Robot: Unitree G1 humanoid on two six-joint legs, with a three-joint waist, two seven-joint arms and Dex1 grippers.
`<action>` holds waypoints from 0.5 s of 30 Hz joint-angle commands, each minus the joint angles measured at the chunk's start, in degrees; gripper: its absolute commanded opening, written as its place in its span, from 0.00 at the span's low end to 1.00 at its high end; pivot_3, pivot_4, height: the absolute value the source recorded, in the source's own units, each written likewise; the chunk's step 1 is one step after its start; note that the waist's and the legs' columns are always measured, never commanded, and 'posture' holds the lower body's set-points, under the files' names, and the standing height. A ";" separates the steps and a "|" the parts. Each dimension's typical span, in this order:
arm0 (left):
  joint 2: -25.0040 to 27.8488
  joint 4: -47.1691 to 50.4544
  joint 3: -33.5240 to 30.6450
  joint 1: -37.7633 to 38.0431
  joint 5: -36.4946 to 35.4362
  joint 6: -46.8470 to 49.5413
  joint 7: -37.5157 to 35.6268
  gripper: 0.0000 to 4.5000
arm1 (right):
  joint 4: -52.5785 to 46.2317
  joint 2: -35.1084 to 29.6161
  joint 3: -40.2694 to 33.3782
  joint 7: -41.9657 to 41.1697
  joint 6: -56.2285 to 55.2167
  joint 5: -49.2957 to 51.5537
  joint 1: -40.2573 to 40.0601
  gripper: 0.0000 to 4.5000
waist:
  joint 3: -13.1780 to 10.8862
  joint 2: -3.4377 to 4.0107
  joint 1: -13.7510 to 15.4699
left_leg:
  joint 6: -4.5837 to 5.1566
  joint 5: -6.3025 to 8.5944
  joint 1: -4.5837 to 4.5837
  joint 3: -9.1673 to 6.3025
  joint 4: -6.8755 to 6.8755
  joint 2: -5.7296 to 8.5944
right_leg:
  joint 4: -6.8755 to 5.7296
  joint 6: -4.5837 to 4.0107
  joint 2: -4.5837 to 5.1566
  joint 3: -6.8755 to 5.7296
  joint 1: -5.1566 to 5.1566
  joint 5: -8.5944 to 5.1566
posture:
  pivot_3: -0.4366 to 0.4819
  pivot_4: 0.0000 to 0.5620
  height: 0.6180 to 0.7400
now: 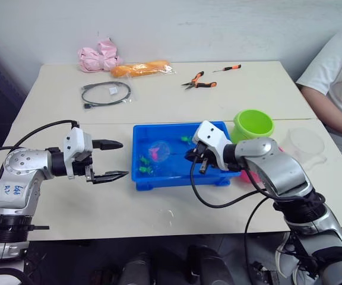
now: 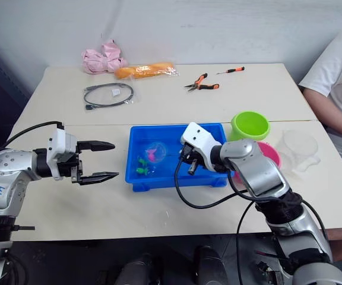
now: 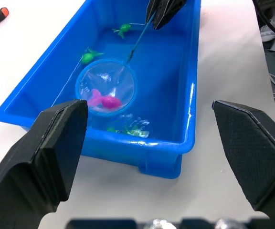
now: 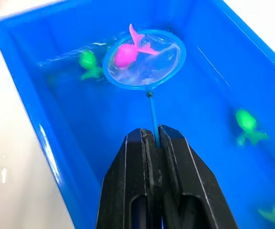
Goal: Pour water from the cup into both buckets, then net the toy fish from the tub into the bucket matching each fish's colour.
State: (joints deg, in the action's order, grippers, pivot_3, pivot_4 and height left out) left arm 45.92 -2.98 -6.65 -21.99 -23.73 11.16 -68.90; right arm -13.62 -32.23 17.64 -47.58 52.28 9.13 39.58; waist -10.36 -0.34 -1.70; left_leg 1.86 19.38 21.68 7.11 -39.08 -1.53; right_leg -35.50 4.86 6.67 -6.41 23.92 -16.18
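Observation:
The blue tub [image 1: 140,135] sits mid-table with water in it. My right gripper [image 4: 152,136] is shut on the thin handle of the net [image 4: 144,57], whose hoop lies in the tub's water with a pink fish [image 4: 125,53] inside it. Green fish [image 4: 246,121] lie loose in the tub, one [image 4: 87,62] just beside the hoop. My left gripper [image 1: 124,159] hangs open just left of the tub, holding nothing. The lime green bucket [image 1: 253,123] stands right of the tub, with the pink bucket [image 2: 272,155] partly hidden behind my right arm. Further right stands the clear cup [image 1: 306,145].
At the table's far side lie a black cable loop [image 1: 105,94], a pink bag [image 1: 98,57], an orange packet [image 1: 141,69], pliers [image 1: 198,81] and a small screwdriver [image 1: 227,68]. A person in a white shirt [image 1: 337,77] sits at the right edge.

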 commanded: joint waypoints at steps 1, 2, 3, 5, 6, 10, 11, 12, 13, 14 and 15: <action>0.44 0.33 0.05 -1.40 0.18 -0.61 -0.49 0.99 | -2.38 -0.49 -1.50 0.62 -0.92 0.54 -0.04 0.00 | 0.00 0.00 -0.08 | 0.00 0.00 0.00 0.03 0.00 -0.02 | 0.00 0.00 -0.02 0.02 0.02 0.00 | 0.48 0.27 1.00; 0.20 0.37 0.09 -1.75 -0.11 -0.33 -0.37 0.99 | -2.61 -0.58 -1.83 0.84 -0.72 0.73 -0.26 0.00 | 0.00 0.00 -0.06 | 0.00 0.00 0.01 0.04 0.00 -0.02 | -0.01 0.00 -0.03 0.03 0.04 0.00 | 0.48 0.27 1.00; 0.02 0.42 0.13 -2.07 -0.37 -0.09 -0.27 0.99 | -2.96 -0.91 -2.14 0.82 -0.62 0.95 -0.54 0.00 | 0.00 0.00 -0.01 | 0.00 0.00 0.02 0.04 0.00 -0.03 | -0.01 0.00 -0.04 0.03 0.05 0.00 | 0.48 0.27 1.00; -0.13 0.40 0.37 -2.67 -0.50 0.20 -0.25 0.99 | -3.97 -1.95 -3.34 0.66 -0.32 1.63 -1.43 0.00 | 0.00 0.00 0.06 | 0.00 0.00 0.04 0.04 0.00 -0.04 | -0.01 0.00 -0.04 0.03 0.06 0.00 | 0.48 0.27 1.00; -0.19 0.33 0.49 -2.89 -0.47 0.22 -0.32 0.99 | -4.46 -2.54 -3.96 0.48 -0.26 2.04 -1.88 0.00 | 0.00 0.00 0.14 | 0.00 0.00 0.05 0.04 0.00 -0.03 | -0.01 0.00 -0.04 0.03 0.06 0.00 | 0.48 0.27 1.00; -1.10 0.30 0.77 -4.14 -1.25 1.10 -0.47 0.99 | -8.06 -7.12 -8.85 -1.62 1.75 5.55 -5.60 0.00 | 0.00 -0.01 0.47 | 0.04 0.00 0.14 -0.02 -0.02 0.02 | 0.02 0.00 0.00 -0.02 0.07 0.00 | 0.48 0.27 1.00; -1.41 0.39 0.83 -4.36 -1.47 1.35 -0.47 0.99 | -8.90 -8.04 -10.09 -1.93 2.03 6.52 -6.47 0.00 | 0.00 -0.01 0.45 | 0.06 0.00 0.18 -0.04 -0.03 0.02 | 0.04 0.00 0.00 -0.04 0.08 0.00 | 0.48 0.27 1.00; -1.58 0.46 0.85 -4.47 -1.59 1.50 -0.48 0.99 | -9.44 -8.59 -10.79 -2.03 2.15 7.21 -6.97 0.00 | 0.00 -0.01 0.44 | 0.06 0.00 0.22 -0.04 -0.03 0.03 | 0.06 0.01 -0.01 -0.04 0.10 0.01 | 0.48 0.27 1.00; -2.13 0.72 0.99 -4.88 -2.13 2.07 -0.49 0.99 | -10.85 -8.74 -13.74 -2.49 3.16 9.68 -8.04 0.00 | 0.00 -0.01 0.40 | 0.07 0.00 0.26 -0.04 -0.04 0.03 | 0.06 0.01 -0.01 -0.05 0.12 0.01 | 0.48 0.27 1.00; -2.53 0.92 1.06 -5.17 -2.49 2.50 -0.51 0.99 | -11.87 -8.80 -15.86 -2.75 3.93 11.56 -8.80 0.00 | 0.00 -0.01 0.41 | 0.06 0.00 0.30 -0.04 -0.05 0.01 | 0.06 0.01 -0.02 -0.05 0.16 0.01 | 0.48 0.27 1.00; -3.48 1.33 1.41 -6.01 -3.25 3.39 -0.38 0.99 | -13.81 -10.00 -19.68 -3.94 4.80 13.88 -10.97 0.00 | 0.00 -0.01 0.39 | 0.06 -0.01 0.31 -0.04 -0.05 0.01 | 0.06 0.01 -0.04 -0.06 0.17 0.01 | 0.48 0.27 1.00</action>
State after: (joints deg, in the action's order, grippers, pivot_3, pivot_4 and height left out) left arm 43.59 -3.17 -5.38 -26.15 -24.68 13.16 -69.08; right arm -21.98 -40.57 5.89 -49.47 55.30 17.25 31.14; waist -10.36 -0.35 -1.31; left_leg 1.90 19.36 22.00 7.07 -39.13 -1.53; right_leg -35.45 4.87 6.62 -6.48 24.11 -16.17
